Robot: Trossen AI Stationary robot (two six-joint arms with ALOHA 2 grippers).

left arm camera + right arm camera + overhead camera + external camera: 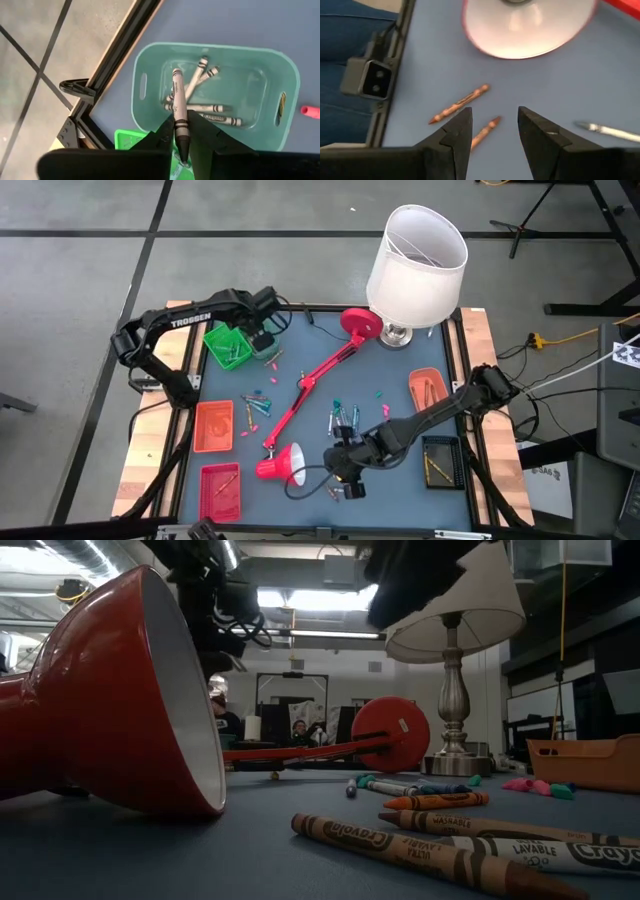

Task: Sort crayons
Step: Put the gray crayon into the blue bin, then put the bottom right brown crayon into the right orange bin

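My left gripper [262, 340] is beside the green bin [230, 345] at the far left and is shut on a pale crayon with dark bands [179, 107], held over the teal bin, where several crayons [200, 102] lie. My right gripper [494, 131] is open near the table's front, by the red lamp's shade [280, 465]. It is above two brown crayons [460, 102] [486, 129] that lie flat on the mat, touching neither. More crayons [345, 418] are scattered mid-table. My left gripper pinches the crayon between its two fingers near one end [181, 131]. The crayon runs along the fingers and sticks out past their tips. It is lifted clear, above the teal bin's opening.
A long red desk lamp [315, 375] lies across the middle of the mat, and a white-shaded table lamp [415, 265] stands at the far edge. An orange bin [213, 425] and a red bin [220, 490] are at the left; an orange bin [428, 388] and a black bin [440, 460] are at the right.
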